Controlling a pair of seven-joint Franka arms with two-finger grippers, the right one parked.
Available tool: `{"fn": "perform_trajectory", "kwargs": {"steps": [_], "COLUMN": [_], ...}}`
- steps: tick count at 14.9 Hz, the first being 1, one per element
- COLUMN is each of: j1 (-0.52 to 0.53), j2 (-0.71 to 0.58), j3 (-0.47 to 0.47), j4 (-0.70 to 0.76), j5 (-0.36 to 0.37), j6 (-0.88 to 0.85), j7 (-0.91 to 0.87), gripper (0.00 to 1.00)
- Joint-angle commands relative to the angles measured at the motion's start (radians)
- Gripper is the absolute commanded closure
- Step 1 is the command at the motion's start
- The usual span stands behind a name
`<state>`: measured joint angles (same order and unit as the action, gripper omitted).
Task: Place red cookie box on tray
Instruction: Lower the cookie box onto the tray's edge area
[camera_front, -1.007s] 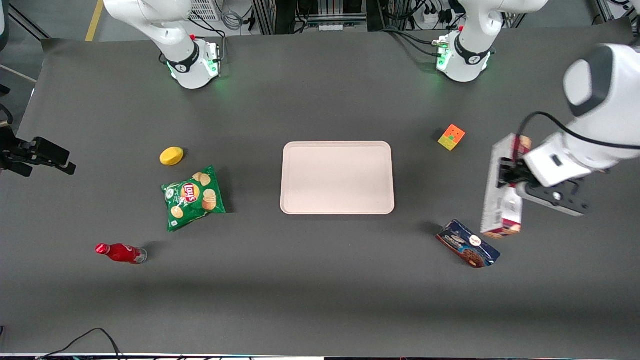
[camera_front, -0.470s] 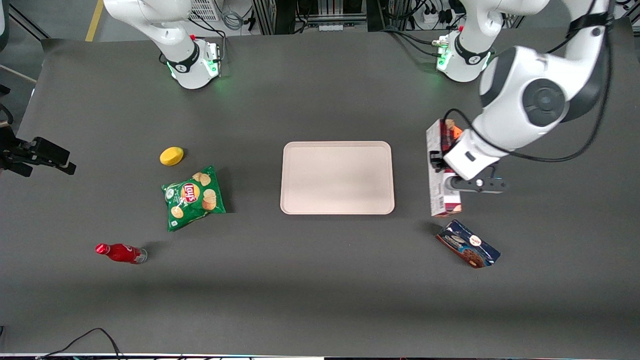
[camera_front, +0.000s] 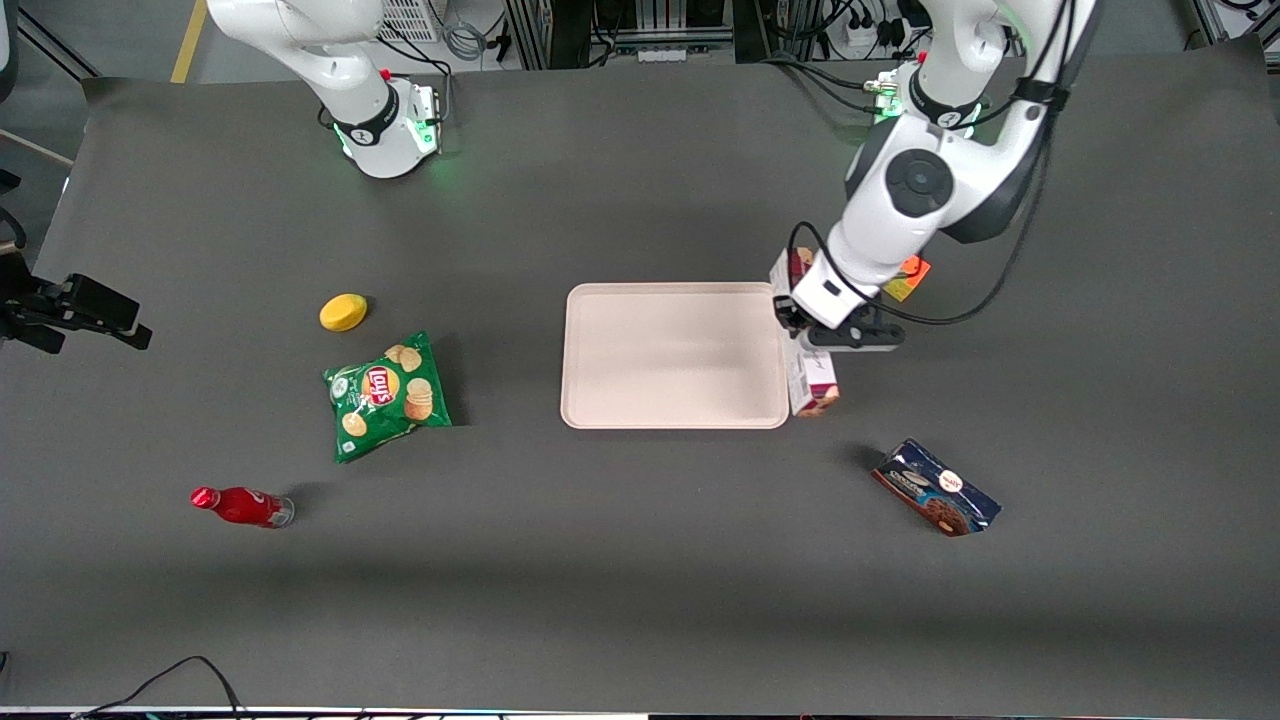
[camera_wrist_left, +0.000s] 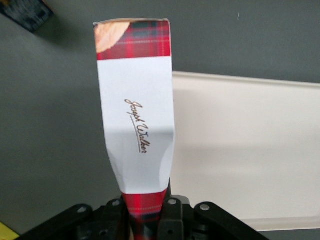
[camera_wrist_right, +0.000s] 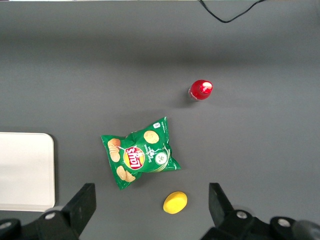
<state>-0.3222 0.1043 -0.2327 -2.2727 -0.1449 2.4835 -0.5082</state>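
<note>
Since a second ago, left arm swung in from the working arm's end of the surface, carrying the red cookie box (camera_front: 812, 380) to the tray's edge. Dark grey surface (camera_front: 640, 560) carries everything. Tray (camera_front: 672, 355), pale pink-beige, sits mid-surface with nothing on it. Box is held lifted, lengthwise along the tray rim on the working arm's side, partly over that rim in the wrist view (camera_wrist_left: 137, 115). Claw (camera_front: 806, 332) is clamped on the box's tartan middle, fingers (camera_wrist_left: 171, 210) pressed to both sides. Lay's chip bag (camera_front: 388, 395), blue cookie package (camera_front: 936, 488), red bottle (camera_front: 240, 506), yellow lemon-like object (camera_front: 343, 311), and orange-green cube (camera_front: 908, 272) partly hidden by the arm.
</note>
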Motion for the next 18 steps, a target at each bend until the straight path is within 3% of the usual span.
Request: {"fn": "perform_trajectory", "kwargs": {"steps": [1,12,16,18], "j1": [-0.011,-0.090,-0.103,-0.103], "j2": [-0.040,0.127,0.149,0.150], "j3": [-0.043,-0.045,-0.040,-0.031], "j4": [-0.097,-0.096,-0.094,-0.090], "j5": [0.018,0.028,0.027,0.028], "j6": [0.090,0.242,0.242,0.242], "j7": [-0.085,-0.118,-0.124,-0.121], "gripper": [0.90,0.87,0.81,0.72]}}
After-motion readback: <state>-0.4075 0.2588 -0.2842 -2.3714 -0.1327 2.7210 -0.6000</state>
